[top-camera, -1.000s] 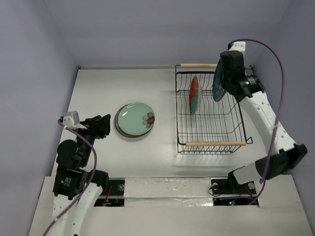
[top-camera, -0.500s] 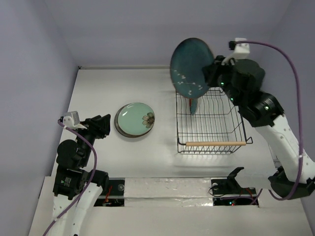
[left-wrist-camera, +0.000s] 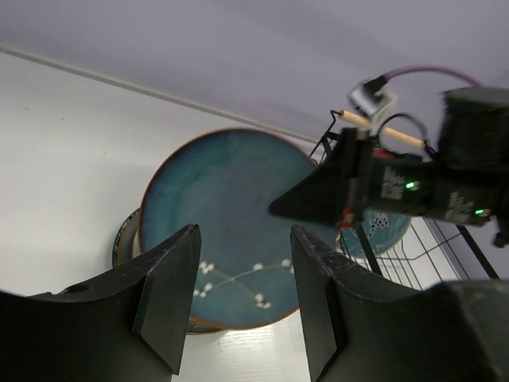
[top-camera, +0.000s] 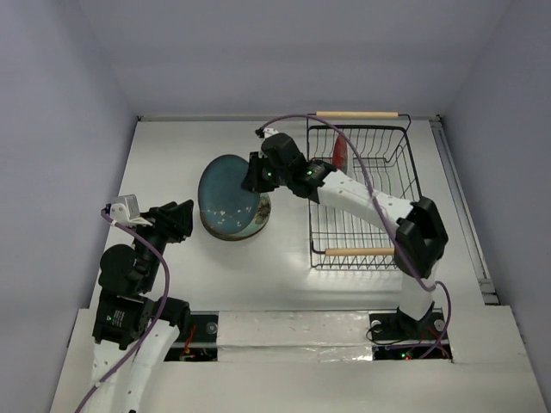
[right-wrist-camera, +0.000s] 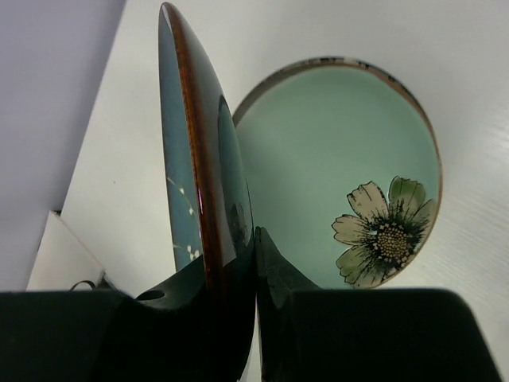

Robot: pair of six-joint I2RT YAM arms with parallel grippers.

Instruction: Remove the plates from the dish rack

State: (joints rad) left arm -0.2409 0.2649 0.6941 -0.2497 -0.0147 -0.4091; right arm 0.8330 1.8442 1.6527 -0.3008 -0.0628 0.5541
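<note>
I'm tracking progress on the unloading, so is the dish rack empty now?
No, a red plate stands on edge near the far end of the dish rack.

The right hand (top-camera: 255, 176) has carried the teal plate (top-camera: 225, 194) off the dish rack (top-camera: 366, 252), over the green plate (right-wrist-camera: 334, 151).

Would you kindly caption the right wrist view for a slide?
Right gripper clamps a round teal blue ceramic plate on edge over a pale green flowered plate.
</note>
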